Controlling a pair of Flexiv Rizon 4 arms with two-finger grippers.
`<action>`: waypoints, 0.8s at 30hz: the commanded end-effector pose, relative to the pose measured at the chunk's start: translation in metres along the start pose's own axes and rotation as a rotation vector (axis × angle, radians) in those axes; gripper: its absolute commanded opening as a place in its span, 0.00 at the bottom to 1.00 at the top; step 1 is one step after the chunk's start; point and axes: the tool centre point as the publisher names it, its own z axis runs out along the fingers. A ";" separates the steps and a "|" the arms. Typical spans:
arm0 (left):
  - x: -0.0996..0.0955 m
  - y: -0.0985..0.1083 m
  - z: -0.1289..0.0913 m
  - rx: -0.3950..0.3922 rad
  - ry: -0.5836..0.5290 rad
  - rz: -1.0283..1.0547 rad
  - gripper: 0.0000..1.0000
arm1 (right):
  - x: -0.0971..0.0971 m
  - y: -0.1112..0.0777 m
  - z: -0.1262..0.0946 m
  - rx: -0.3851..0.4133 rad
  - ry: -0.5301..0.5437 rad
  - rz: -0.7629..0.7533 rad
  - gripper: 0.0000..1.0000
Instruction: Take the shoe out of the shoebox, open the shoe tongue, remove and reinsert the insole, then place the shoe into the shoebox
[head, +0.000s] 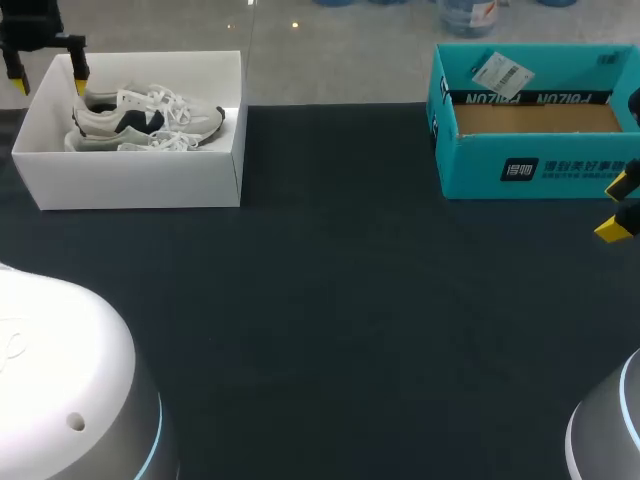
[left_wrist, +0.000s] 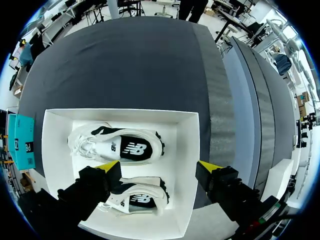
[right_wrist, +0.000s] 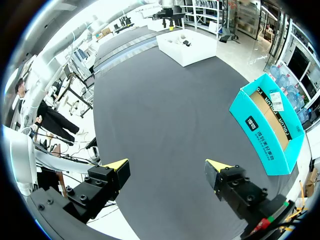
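Left gripper (left_wrist: 159, 167), spread and empty, hovers over shoebox (left_wrist: 55, 150) at ten o'clock; shoe (left_wrist: 122, 148) looks light, soft, so grip its heel collar

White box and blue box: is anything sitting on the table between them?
Nothing. The head view shows only bare dark table between the white box and the blue box.

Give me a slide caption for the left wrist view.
Open left hand above the white box, two shoes lying side by side inside.
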 end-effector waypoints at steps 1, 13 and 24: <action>-0.001 -0.012 0.021 -0.123 0.012 0.005 1.00 | -0.001 0.000 0.001 0.003 0.001 0.001 1.00; -0.005 -0.011 0.061 -0.099 -0.004 0.000 1.00 | -0.001 0.000 0.001 0.003 0.001 0.001 1.00; -0.002 0.004 0.089 -0.066 -0.001 -0.039 1.00 | -0.001 0.000 0.001 0.003 0.001 0.001 1.00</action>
